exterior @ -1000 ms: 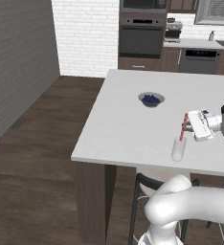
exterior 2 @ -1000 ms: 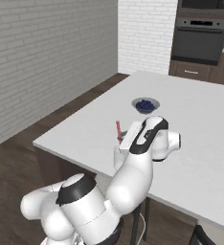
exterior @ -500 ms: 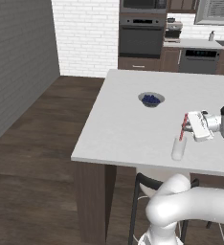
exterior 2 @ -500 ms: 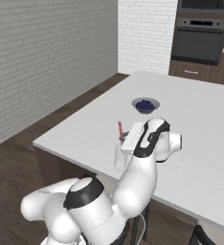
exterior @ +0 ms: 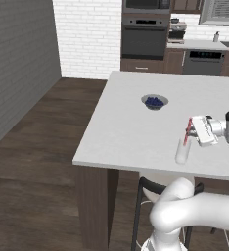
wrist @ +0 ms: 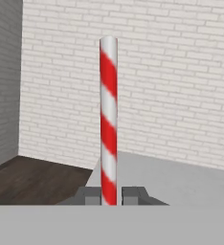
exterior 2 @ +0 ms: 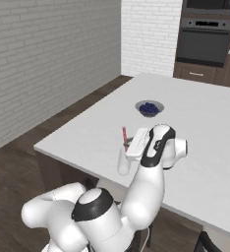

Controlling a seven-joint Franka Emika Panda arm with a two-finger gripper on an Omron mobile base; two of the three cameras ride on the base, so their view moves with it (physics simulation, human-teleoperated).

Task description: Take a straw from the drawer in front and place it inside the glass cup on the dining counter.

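Observation:
My gripper (exterior: 191, 130) is shut on the straw (exterior: 187, 131), a red-and-white striped stick held nearly upright. It hovers over the near edge of the white dining counter (exterior: 131, 127). The clear glass cup (exterior: 182, 151) stands right under the straw, whose lower end is at the cup's mouth. From the right base view the straw (exterior 2: 124, 135) rises above the glass cup (exterior 2: 123, 161), beside the gripper (exterior 2: 131, 145). In the hand view the straw (wrist: 108, 119) stands between the two fingertips (wrist: 87, 195) of the gripper (wrist: 109, 196). The drawer is out of view.
A small bowl with blue contents (exterior: 154, 102) sits farther back on the counter. A dark stool (exterior: 150, 188) stands under the counter's near edge. Ovens (exterior: 146, 34) and a white brick wall (exterior: 87, 39) lie beyond, with dark wood floor (exterior: 33, 147) to the left.
The gripper has carried the straw a little down, closer over the glass cup. The cup and bowl have not moved.

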